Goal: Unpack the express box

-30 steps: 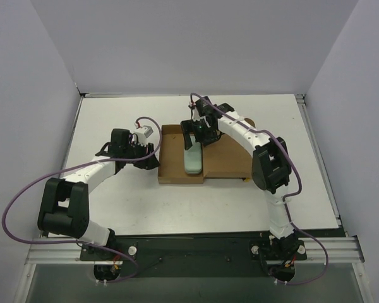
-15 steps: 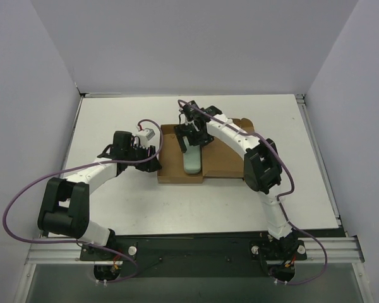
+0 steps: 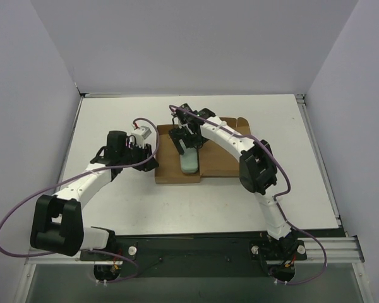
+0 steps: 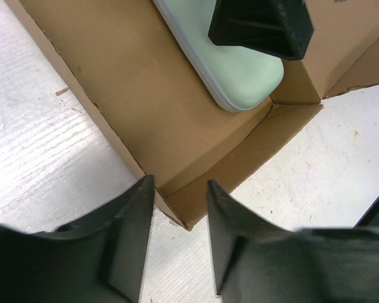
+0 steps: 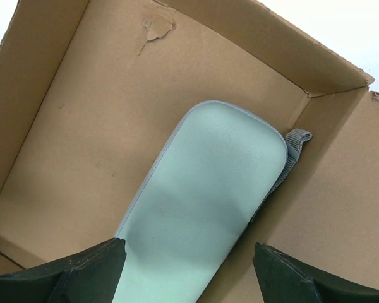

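The express box [image 3: 170, 173] lies open in the middle of the table, a flat brown cardboard tray with its lid [image 3: 224, 161] folded out to the right. A pale green flat pouch [image 3: 189, 164] with a grey loop lies inside. My right gripper [image 3: 184, 142] hangs open and empty over the pouch's far end. In the right wrist view its jaws [image 5: 189, 252] stand wide on either side of the pouch [image 5: 208, 189]. My left gripper [image 3: 150, 158] is at the box's near-left corner. In the left wrist view it [image 4: 180, 183] is partly open, straddling that corner [image 4: 183, 211].
The white table [image 3: 114, 202] has raised walls on three sides. A torn patch marks the box floor [image 5: 155, 28]. The right arm's finger [image 4: 259, 25] shows over the pouch [image 4: 234, 76] in the left wrist view. The arms' bases stand at the near edge.
My right gripper moved left and slightly farther along the pouch. The left gripper stayed at the box's left side, and the box shifted a little to the left.
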Controlling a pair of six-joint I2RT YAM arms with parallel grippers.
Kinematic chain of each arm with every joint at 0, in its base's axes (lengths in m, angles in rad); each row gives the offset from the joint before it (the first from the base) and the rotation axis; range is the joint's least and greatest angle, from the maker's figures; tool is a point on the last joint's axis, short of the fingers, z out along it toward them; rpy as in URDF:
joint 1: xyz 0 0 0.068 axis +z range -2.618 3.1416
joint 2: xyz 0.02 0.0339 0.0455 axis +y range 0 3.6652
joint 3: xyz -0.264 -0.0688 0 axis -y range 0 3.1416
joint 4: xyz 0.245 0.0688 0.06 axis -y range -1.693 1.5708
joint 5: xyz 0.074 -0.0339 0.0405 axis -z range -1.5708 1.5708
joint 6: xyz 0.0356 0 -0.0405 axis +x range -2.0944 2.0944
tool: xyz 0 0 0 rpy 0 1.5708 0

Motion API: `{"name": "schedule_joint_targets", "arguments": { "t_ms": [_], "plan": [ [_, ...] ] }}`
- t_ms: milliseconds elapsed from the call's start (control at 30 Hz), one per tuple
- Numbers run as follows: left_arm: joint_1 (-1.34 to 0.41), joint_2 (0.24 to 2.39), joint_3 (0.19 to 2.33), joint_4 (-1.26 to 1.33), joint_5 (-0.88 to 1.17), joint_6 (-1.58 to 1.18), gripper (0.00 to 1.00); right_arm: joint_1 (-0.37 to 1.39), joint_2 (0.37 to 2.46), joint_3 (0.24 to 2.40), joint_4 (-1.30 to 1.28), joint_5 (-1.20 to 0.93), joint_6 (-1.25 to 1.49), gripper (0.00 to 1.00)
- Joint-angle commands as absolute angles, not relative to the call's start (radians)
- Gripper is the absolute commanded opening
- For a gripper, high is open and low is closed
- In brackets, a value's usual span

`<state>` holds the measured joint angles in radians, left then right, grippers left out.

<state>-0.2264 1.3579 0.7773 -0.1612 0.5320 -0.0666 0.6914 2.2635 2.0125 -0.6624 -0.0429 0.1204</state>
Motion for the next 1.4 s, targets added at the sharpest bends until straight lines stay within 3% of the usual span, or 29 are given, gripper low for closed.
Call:
{"name": "schedule_joint_targets", "arguments": {
  "t_ms": [0, 67, 100, 200, 400, 733, 1133, 1233, 1300, 1333, 1367],
  "plan": [
    [-0.201, 1.292, 0.743, -0.147, 0.538, -0.049, 0.39, 0.709, 2.272, 2.023, -0.678, -0.045, 0.097, 0.83],
    [-0.193, 1.285, 0.727, -0.121, 0.52, -0.041, 0.3, 0.709, 2.241, 2.042, -0.675, -0.017, 0.084, 0.83],
    [-0.195, 1.287, 0.723, -0.109, 0.47, -0.041, 0.17, 0.707, 2.234, 2.063, -0.673, -0.015, 0.074, 0.83],
    [-0.181, 1.333, 0.719, -0.069, 0.375, -0.058, 0.0, 0.707, 2.221, 2.085, -0.672, -0.049, 0.068, 0.83],
    [-0.184, 1.524, 0.802, -0.083, 0.408, -0.06, 0.0, 0.707, 2.229, 2.033, -0.655, -0.078, 0.1, 0.84],
    [-0.284, 1.555, 0.738, 0.086, 0.784, -0.046, 0.0, 0.712, 2.278, 1.98, -0.686, 0.009, 0.13, 0.89],
    [-0.324, 1.536, 0.718, 0.109, 0.776, -0.049, 0.0, 0.744, 2.344, 1.848, -0.726, 0.109, 0.08, 0.88],
    [-0.321, 1.534, 0.715, 0.11, 0.772, -0.052, 0.0, 0.73, 2.359, 1.853, -0.71, 0.146, 0.04, 0.82],
    [-0.31, 1.539, 0.718, 0.113, 0.772, -0.058, 0.0, 0.724, 2.358, 1.864, -0.704, 0.138, 0.02, 0.67],
    [-0.304, 1.542, 0.719, 0.118, 0.776, -0.061, 0.0, 0.715, 2.349, 1.877, -0.7, 0.123, 0.009, 0.53],
    [-0.287, 1.546, 0.721, 0.12, 0.778, -0.074, 0.0, 0.715, 2.344, 1.885, -0.698, 0.1, -0.023, 0.47]
  ]
}}
